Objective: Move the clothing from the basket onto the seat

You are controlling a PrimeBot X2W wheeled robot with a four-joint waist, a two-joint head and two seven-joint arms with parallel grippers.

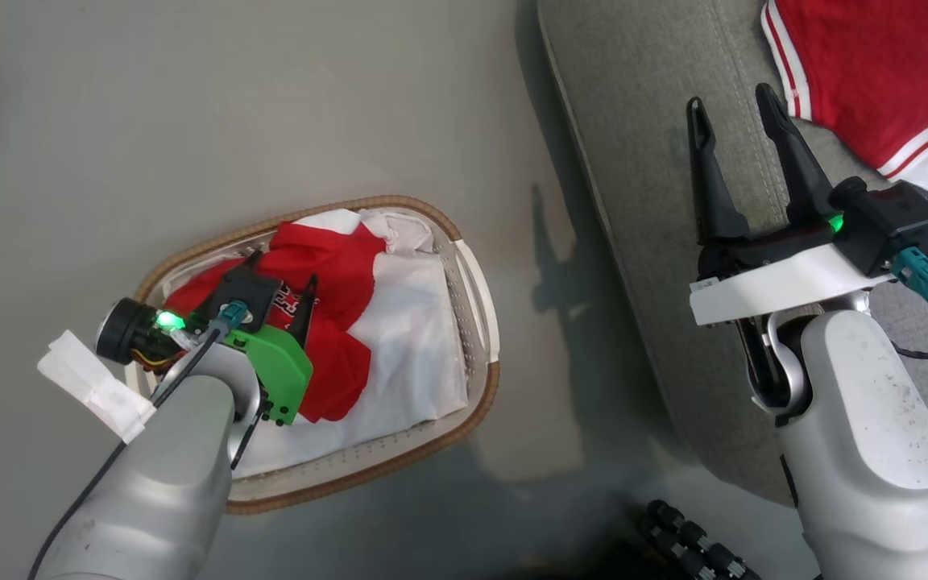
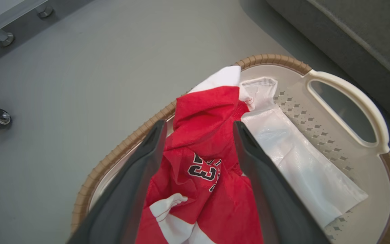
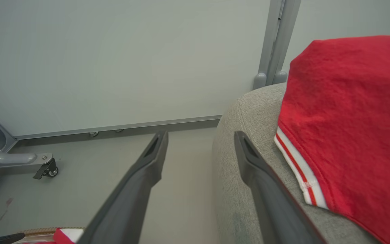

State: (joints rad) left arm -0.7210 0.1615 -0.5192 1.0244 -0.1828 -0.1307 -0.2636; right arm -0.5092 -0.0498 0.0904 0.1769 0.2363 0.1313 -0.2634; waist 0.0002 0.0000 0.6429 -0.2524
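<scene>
Basket (image 1: 476,274) on floor (image 1: 190,105), left of seat (image 1: 641,121), not touching it. First garment (image 1: 327,266) in basket, on liner (image 1: 416,322), toward its left side. Second garment (image 1: 875,72) on seat, far right. Left gripper (image 2: 199,125) above basket, jaws either side of first garment. Right gripper (image 1: 730,97) over seat's left edge.

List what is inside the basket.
A crumpled red-and-white garment lies on the white cloth liner in the basket. Whatever lies beneath the garment is covered.

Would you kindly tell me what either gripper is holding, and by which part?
Nothing is held. The left gripper straddles the red clothing in the basket, jaws open; the right gripper hangs open.
</scene>
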